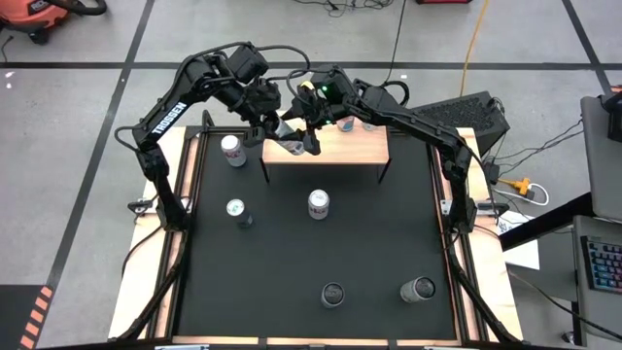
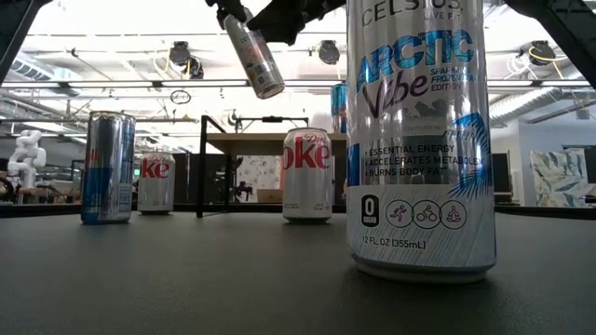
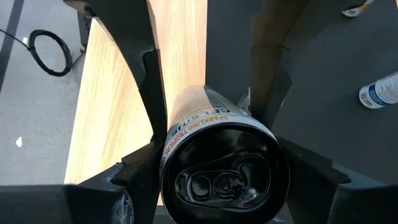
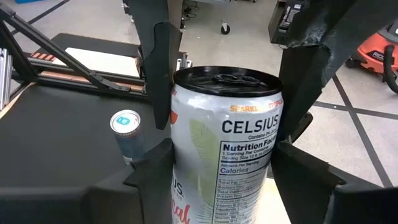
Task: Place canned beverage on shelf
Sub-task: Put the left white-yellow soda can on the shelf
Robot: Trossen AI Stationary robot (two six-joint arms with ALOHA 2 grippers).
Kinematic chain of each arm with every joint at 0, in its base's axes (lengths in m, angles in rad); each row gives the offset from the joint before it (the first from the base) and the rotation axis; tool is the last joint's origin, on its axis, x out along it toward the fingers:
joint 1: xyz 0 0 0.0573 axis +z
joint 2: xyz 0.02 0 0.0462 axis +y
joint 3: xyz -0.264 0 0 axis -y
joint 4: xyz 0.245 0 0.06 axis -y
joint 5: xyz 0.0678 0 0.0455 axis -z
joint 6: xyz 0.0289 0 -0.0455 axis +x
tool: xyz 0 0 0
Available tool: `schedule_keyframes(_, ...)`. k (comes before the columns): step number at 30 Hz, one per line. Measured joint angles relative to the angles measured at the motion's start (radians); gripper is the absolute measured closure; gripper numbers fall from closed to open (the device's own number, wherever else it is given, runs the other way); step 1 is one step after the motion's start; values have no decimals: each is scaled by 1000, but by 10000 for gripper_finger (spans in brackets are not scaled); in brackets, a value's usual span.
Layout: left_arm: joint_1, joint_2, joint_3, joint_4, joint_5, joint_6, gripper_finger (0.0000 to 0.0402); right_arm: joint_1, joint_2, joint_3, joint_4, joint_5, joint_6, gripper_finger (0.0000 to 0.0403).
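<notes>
Black mat (image 1: 292, 262) with scattered cans; wooden shelf (image 1: 355, 146) at far edge. Grey floor (image 1: 87, 107) around. Left gripper (image 3: 214, 118) and right gripper (image 4: 224, 118) both clamping same Celsius can (image 4: 227, 155) above shelf.

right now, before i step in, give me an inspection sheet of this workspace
surface: black mat on the table, wooden shelf at its far edge
job's things: one can held in the air over the shelf's left end; five loose cans on the mat, such as the cola can; at least one blue can at the back of the shelf
clutter: nothing seen
grippers: left gripper has its jaws shut on the held can; right gripper is at that can too
cables: yellow cable on the floor behind the table
surroundings: red vacuum, keyboard on a side desk
</notes>
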Motion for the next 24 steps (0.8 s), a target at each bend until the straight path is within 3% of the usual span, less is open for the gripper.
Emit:
schedule_keyframes(14, 1, 0, 0, 7, -5, 1, 139, -12, -2, 0, 15, -2, 20, 171)
schedule_keyframes(24, -2, 0, 0, 33, 12, 8, 139, -11, 1, -1, 34, -3, 19, 94)
